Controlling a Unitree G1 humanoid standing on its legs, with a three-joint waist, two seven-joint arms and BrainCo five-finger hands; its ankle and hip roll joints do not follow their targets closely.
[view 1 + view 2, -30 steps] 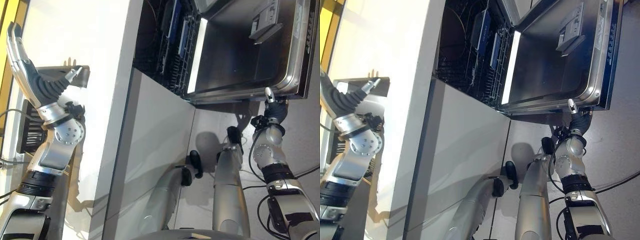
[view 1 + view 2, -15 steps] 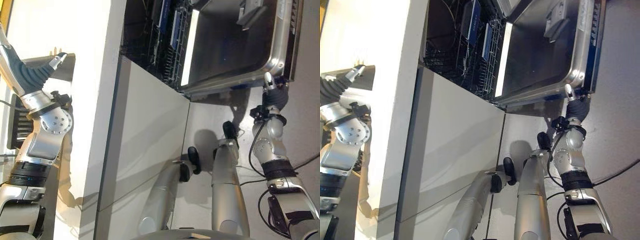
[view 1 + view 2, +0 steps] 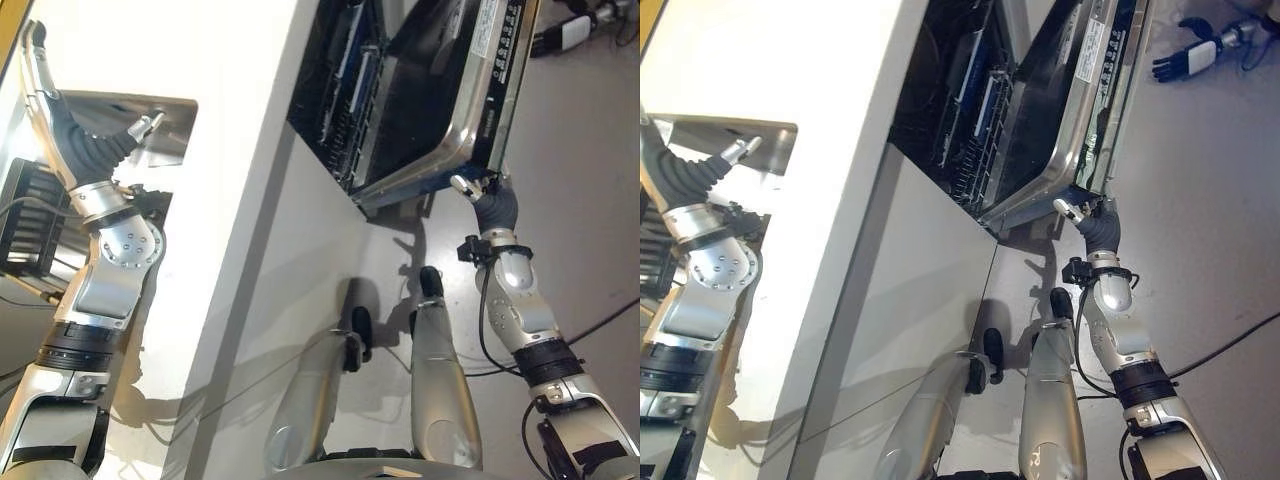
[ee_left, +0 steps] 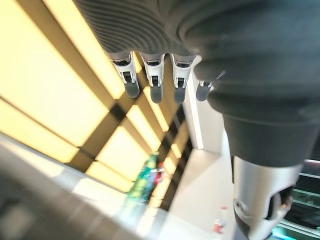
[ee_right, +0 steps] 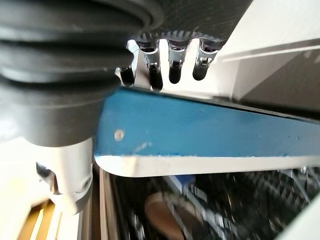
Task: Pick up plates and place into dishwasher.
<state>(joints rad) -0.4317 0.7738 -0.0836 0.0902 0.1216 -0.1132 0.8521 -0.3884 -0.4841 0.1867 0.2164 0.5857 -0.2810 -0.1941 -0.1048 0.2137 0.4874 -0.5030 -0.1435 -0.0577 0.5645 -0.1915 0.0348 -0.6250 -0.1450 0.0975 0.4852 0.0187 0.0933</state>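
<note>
Two hands are yours to watch here. Your right hand sits at about four o'clock in the head views, pressed against the outer corner of the dishwasher door; in its wrist view the fingers reach over the door's blue edge with the thumb on the other side, but the hand is open, pushing the door up rather than gripping that edge. The door stands partly raised, tilted between flat and upright. Behind it, at twelve o'clock, the dark rack holds some upright dishes with blue on them, too dim for you to count. Below the door edge in the right wrist view, a blurred brownish item lies among the rack wires; you cannot tell what it is. Your left hand is up at ten o'clock over the white bench, fingers straight and relaxed, holding nothing, just beside a steel sink. A spare dark hand lies on the floor at one o'clock.
</note>
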